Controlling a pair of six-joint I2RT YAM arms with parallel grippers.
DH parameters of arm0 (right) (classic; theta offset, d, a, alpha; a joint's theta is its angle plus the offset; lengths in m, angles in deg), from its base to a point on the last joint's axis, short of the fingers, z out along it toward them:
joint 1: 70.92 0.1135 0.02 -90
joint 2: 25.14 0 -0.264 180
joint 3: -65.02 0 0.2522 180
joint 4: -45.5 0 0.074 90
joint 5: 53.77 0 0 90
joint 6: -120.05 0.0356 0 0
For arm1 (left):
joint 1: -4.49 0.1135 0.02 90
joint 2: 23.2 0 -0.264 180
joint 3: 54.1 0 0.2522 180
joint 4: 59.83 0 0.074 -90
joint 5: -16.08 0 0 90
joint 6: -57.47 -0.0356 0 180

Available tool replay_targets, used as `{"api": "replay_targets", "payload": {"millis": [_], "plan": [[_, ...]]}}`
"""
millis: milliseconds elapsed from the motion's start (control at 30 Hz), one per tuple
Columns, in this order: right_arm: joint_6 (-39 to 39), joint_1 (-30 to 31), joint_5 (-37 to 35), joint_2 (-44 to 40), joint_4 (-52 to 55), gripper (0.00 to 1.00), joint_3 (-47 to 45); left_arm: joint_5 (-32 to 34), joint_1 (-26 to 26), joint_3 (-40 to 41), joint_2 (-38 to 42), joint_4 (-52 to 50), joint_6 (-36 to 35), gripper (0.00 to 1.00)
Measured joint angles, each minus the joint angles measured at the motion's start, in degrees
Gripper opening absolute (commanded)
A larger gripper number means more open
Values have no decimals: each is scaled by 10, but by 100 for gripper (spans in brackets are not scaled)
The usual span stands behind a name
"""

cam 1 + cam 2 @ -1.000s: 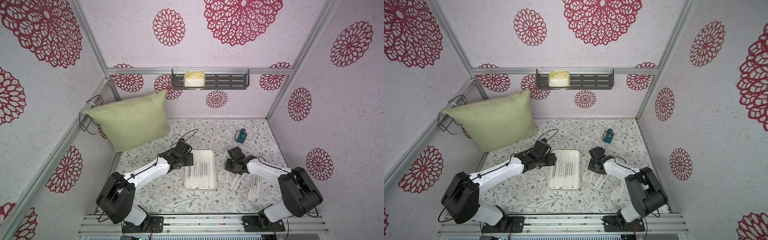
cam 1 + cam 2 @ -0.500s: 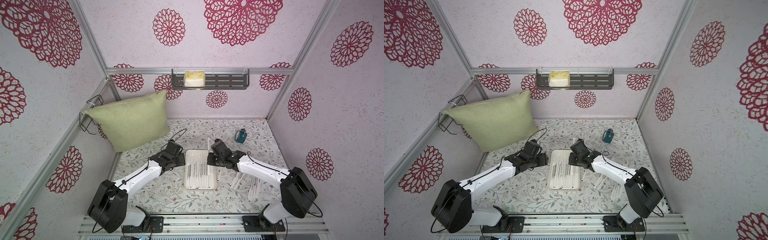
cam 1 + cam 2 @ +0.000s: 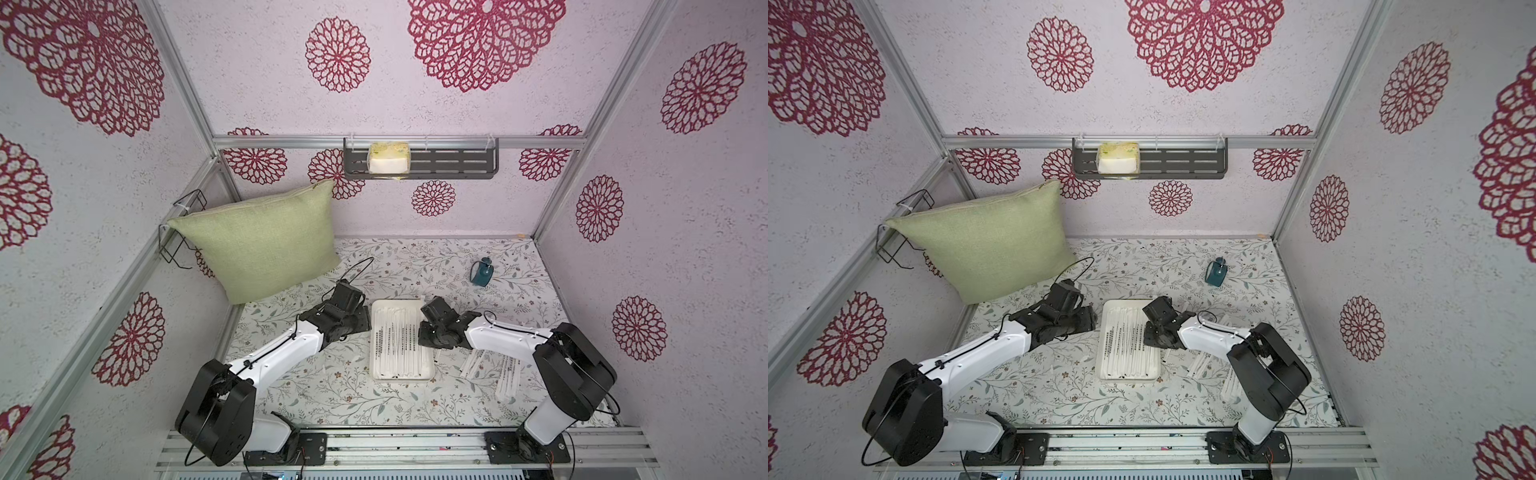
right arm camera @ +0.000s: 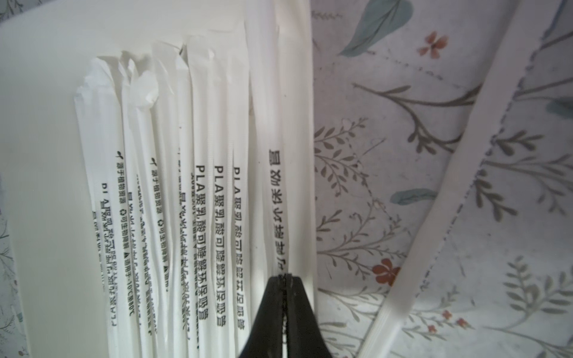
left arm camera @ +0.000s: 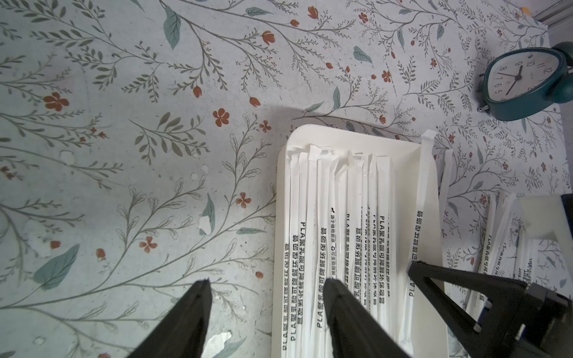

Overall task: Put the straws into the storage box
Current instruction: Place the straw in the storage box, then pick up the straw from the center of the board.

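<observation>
Along the right rim of the storage box [image 3: 401, 377], your right hand [image 4: 285, 279] is pinched fully closed on one wrapped straw [image 4: 277, 186], gripping it partway along its printed length. That straw runs beside the box's right wall. The right wrist view does not settle whether it sits on the rim or just inside it. In the left wrist view its far end sticks out past the far rim. I'd judge you are in the placing step, with the straw brought to the box but not yet seated in it.

As I read it, the next move calls for a small shift inward, toward the row of straws [image 3: 397, 349] lying side by side in the box. It also needs a pull back toward the robot so the far end clears the rim, and only then a release. Let go where it is now, and the straw may tip off onto the table [image 3: 332, 395].

Your left hand [image 5: 266, 288] has its fingers moderately wide apart and holds nothing. It hovers just outside the box's left rim, both fingers above the table. Whether it touches anything I cannot tell.

More loose straws [image 3: 507, 374] lie on the table to the right of the box, near the right arm, so plenty is left to carry over.
</observation>
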Motion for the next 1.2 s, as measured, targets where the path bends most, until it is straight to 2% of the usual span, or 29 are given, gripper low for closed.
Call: {"api": "replay_targets", "payload": {"millis": [200, 700, 867, 1200], "plan": [[0, 0, 0, 6, -1, 16, 0, 0, 0, 0, 0, 0, 0, 64], [2, 13, 0, 5, 48, 16, 14, 0, 0, 0, 0, 2, 0, 64], [3, 15, -3, 5, 54, 27, 16, 0, 0, 0, 0, 3, 0, 64], [-1, 16, -35, -19, 113, 30, 78, 1, 0, 0, 0, 4, 0, 64]]}}
